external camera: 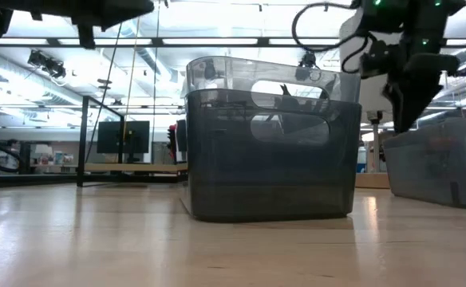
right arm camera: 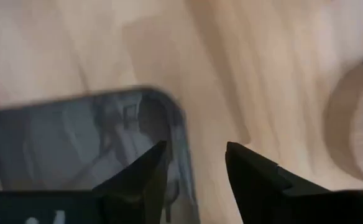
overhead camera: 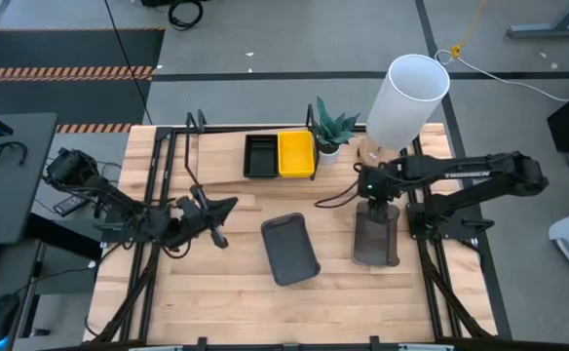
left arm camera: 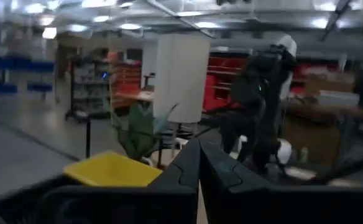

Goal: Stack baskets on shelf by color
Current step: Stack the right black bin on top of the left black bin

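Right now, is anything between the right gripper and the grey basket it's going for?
Nothing visible. The right gripper is open, its fingers straddling the end wall of the grey basket, with only bare tabletop beside it.

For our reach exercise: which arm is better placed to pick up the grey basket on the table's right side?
The right. Its pincer hangs open directly over that grey basket's end wall, one finger either side of the rim in the wrist view. The left pincer, shut, sits across the table.
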Controlling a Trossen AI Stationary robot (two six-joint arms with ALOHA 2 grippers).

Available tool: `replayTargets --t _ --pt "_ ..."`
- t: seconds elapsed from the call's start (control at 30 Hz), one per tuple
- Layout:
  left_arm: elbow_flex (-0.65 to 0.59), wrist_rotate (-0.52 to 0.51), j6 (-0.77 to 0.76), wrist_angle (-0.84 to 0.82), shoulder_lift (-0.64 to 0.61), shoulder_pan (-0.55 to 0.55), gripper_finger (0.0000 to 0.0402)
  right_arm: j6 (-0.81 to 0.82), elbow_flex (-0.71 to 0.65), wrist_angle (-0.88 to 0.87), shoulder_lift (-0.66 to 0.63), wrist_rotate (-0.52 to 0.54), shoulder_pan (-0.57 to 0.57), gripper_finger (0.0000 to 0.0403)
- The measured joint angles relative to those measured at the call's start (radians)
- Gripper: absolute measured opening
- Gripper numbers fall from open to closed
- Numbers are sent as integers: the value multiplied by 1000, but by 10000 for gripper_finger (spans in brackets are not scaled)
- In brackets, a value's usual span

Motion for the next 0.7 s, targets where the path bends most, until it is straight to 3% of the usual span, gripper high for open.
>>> replayTargets --t 0.07,0.2,0.27,0.43,0.7 --pt "0 24 -46 -3 0 0 7 -58 13 -26 38 -46 -22 169" --pt "1 275 -22 -43 0 0 4 -134 17 -34 110 -59 -47 171" --pt "0 345 45 -52 0 -1 5 -154 17 -40 147 -59 -52 169" --pt "1 346 165 -53 0 0 29 -147 17 -52 223 -92 -52 162" --pt "1 303 80 -13 1 0 40 -108 17 -36 320 -106 -52 132"
